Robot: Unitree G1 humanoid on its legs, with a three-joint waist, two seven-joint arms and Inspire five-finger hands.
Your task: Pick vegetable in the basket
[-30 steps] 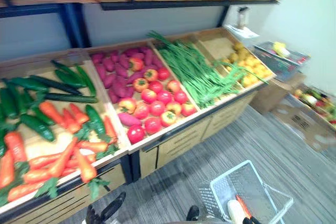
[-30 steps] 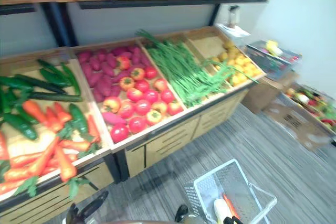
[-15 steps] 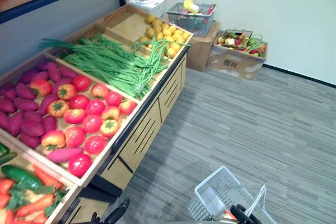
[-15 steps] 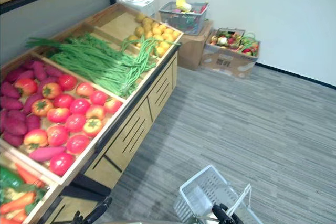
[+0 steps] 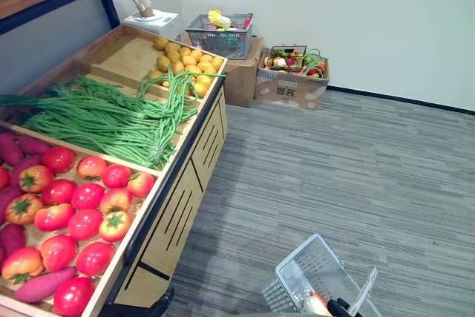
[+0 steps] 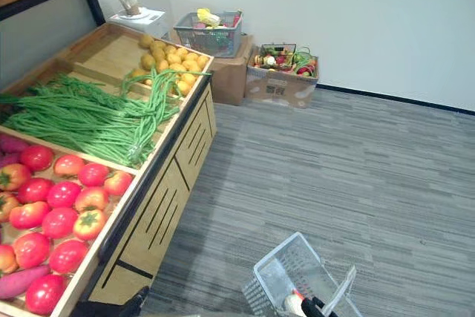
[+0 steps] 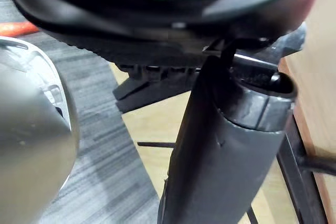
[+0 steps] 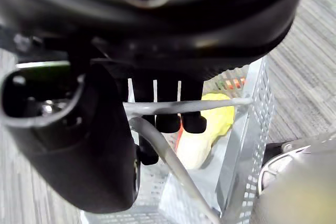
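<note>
Grey striped carpet floor (image 5: 356,176) runs to a white wall (image 5: 334,12) at the back. On the robot's left stands a long wooden counter (image 5: 182,198) with sloped compartments. The nearest compartment holds red tomatoes (image 5: 85,202) with a few purple sweet potatoes (image 5: 44,285) at its edge. The next one holds a heap of long green beans (image 5: 104,120), some of them hanging over into the far compartment, where yellow fruits (image 5: 185,61) lie. Past the end of the counter, against the wall, a grey basket (image 5: 219,35) with produce sits on a brown box, and beside it a cardboard box (image 5: 291,88) is also full of mixed produce.

Low in front of the robot hangs a white wire basket (image 5: 315,269), above the floor and apart from the counter. The right hand (image 8: 168,114) has its fingers curled over the thin handle of this basket and carries it. Inside the basket lies a pale yellow vegetable (image 8: 210,124), and an orange piece (image 8: 232,83) shows near it through the mesh.

The left hand (image 7: 220,145) is low, close to the wooden front of the counter, and I cannot tell whether it is open or closed.
</note>
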